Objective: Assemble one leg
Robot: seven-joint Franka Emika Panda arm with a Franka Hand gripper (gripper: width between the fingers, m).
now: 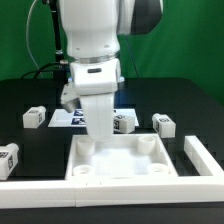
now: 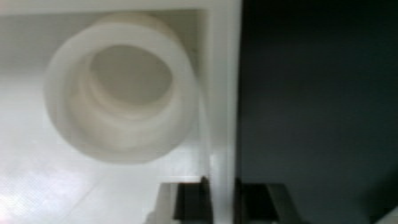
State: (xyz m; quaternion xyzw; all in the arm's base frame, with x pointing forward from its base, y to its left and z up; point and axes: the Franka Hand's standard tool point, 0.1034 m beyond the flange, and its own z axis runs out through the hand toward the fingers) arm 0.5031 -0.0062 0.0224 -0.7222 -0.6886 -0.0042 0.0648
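The white square tabletop [image 1: 120, 160] lies in the middle of the black table with its corner sockets up. My gripper [image 1: 99, 136] reaches down onto its far wall near the corner on the exterior view's left. In the wrist view my gripper [image 2: 219, 192] has one dark finger [image 2: 180, 200] on each side of that thin white wall [image 2: 221, 100], shut on it, with a round socket [image 2: 121, 90] just inside. Several legs lie loose on the table: one [image 1: 35, 117] at the left, one [image 1: 123, 122] behind the tabletop, one [image 1: 163, 124] at the right, one [image 1: 8, 158] at the front left.
The marker board [image 1: 66, 119] lies behind the tabletop, partly hidden by my arm. A white L-shaped rail [image 1: 110, 186] runs along the front and up the exterior view's right side [image 1: 205, 156]. Cables hang at the back left.
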